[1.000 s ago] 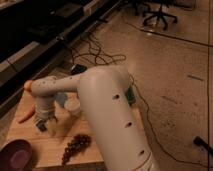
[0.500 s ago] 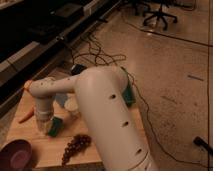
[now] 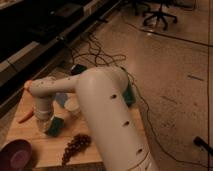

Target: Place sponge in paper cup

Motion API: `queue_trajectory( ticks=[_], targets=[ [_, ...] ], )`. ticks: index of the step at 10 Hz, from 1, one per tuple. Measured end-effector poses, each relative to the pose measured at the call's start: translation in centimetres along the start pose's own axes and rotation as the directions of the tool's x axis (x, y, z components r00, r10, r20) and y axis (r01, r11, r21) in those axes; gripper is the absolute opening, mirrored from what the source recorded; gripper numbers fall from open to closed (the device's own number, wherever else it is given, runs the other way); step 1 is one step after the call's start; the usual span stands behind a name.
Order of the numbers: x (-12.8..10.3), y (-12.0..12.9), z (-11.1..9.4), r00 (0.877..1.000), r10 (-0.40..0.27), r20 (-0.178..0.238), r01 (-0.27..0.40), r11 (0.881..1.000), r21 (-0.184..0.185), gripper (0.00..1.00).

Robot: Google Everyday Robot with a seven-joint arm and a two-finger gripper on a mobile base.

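Speckled floor (image 3: 175, 80), cables (image 3: 96, 52), perhaps office chair (image 3: 159, 12).

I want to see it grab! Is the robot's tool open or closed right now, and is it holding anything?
Tool: low over the table, right beside the sponge; closed; whether holding anything cannot be told.

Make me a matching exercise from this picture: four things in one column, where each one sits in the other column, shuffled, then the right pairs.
Things:
1. sponge
2. paper cup
3. purple bowl
4. gripper

Places:
A. standing just behind the teal block, next to the big white arm
B. low over the table, between the carrot and the teal block
C. on the wood, right beside the arm's tip
D. at the table's near left corner

Pairs: 1-C, 2-A, 3-D, 4-B
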Motion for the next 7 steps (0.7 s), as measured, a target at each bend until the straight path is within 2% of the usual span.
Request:
queue_trajectory(
  ticks=[1,3,4,5,7],
  targets=[
    [0.0,0.0,-0.2,0.999,-0.028,0.023,0.029,0.999,-0.014,0.19],
    [1.1,0.7,-2.2,0.984,-0.135,0.113,0.140,0.990,-0.034,0.38],
    [1.3,0.8,-3.0,0.972,-0.183,0.146,0.191,0.981,-0.042,0.40],
    [1.4,0.8,-3.3,0.966,-0.204,0.160,0.213,0.976,-0.043,0.40],
    [1.7,1.0,-3.7,0.962,-0.213,0.170,0.223,0.974,-0.043,0.40]
  ],
)
